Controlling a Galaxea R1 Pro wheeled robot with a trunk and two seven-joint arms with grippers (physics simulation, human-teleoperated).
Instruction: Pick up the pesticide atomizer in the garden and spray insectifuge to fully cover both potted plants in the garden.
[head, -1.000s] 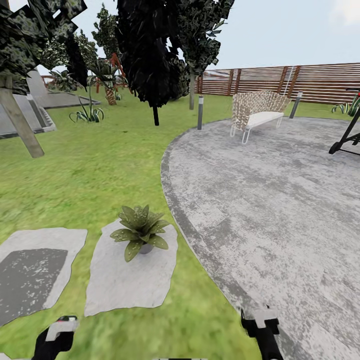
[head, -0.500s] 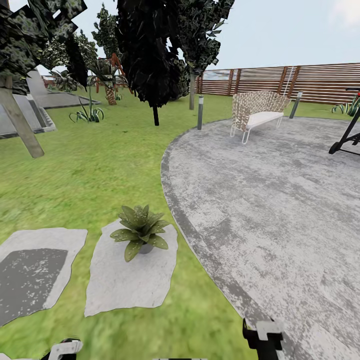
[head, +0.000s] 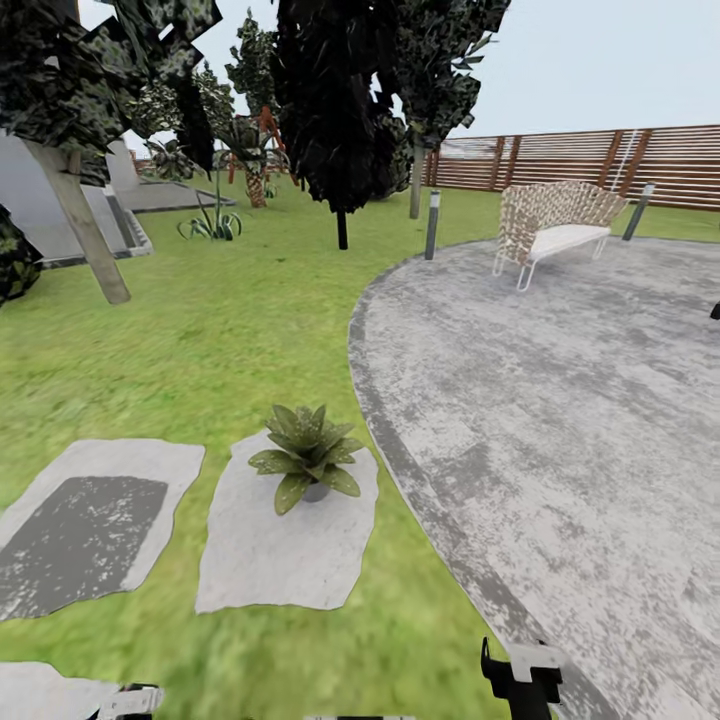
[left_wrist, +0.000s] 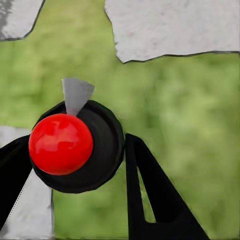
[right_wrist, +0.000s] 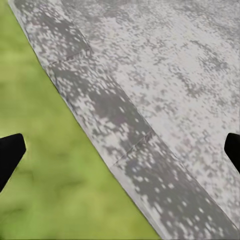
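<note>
Pesticide atomizer (left_wrist: 95, 150): in the left wrist view it appears end-on as a round black body with a glossy red ball on it and a small grey wedge projecting from its rim. It sits between the two black fingers of the left gripper (left_wrist: 75, 145), which lie against its sides, closed on it. The bottle's label cannot be made out from this angle. Beneath it are blurred green grass and the edges of pale stone slabs.

Right gripper (right_wrist: 120, 150): fingers spread wide, tips at opposite edges of the right wrist view, nothing held. It hangs over the border where the grass meets the round grey mottled stone patio (head: 560, 420).

Potted plant (head: 307, 462): one low rosette of pointed, pale-speckled green leaves, upright, standing on the far end of a pale irregular stone slab (head: 290, 560) set in the green lawn (head: 200, 340), near the patio's curved edge. A second slab with a dark grey centre (head: 90, 530) lies beside it, apart.

Further off: a woven white-seated bench (head: 555, 225) on the patio, a short grey bollard post (head: 432, 225) at its rim, tall dark trees (head: 340, 100), and a brown horizontal-slat wooden fence (head: 600, 160) behind
</note>
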